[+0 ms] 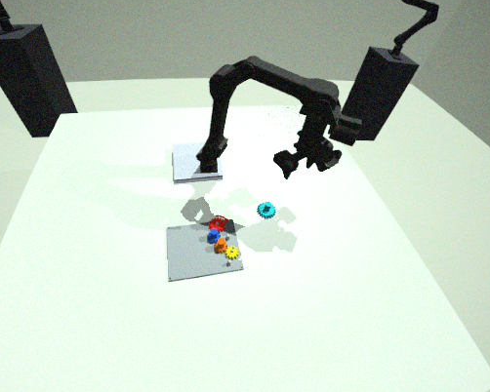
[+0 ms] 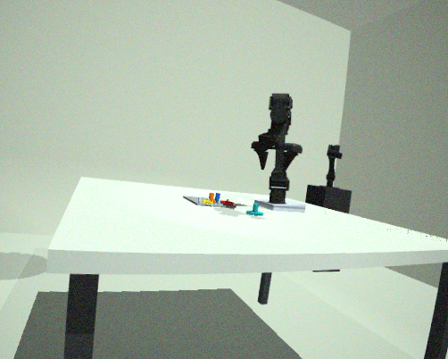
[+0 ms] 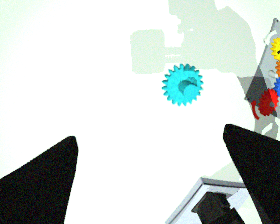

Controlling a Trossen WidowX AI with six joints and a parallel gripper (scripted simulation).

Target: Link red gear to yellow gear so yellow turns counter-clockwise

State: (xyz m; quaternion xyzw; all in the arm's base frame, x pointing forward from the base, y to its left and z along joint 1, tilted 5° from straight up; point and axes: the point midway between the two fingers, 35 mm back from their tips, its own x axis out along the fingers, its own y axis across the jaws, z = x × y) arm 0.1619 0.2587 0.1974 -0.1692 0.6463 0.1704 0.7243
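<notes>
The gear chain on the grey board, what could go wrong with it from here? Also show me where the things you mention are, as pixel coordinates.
The blue gear [image 1: 213,236] and orange gear [image 1: 221,246] already sit between the red gear [image 1: 217,226] [image 3: 268,103] and yellow gear [image 1: 232,253]; if either isn't fully down, the chain might slip.

The open fingers hang near the cyan gear [image 1: 266,210] [image 2: 254,212] [image 3: 183,85], off the board; adding it could jam the chain or reverse the yellow gear.
</notes>
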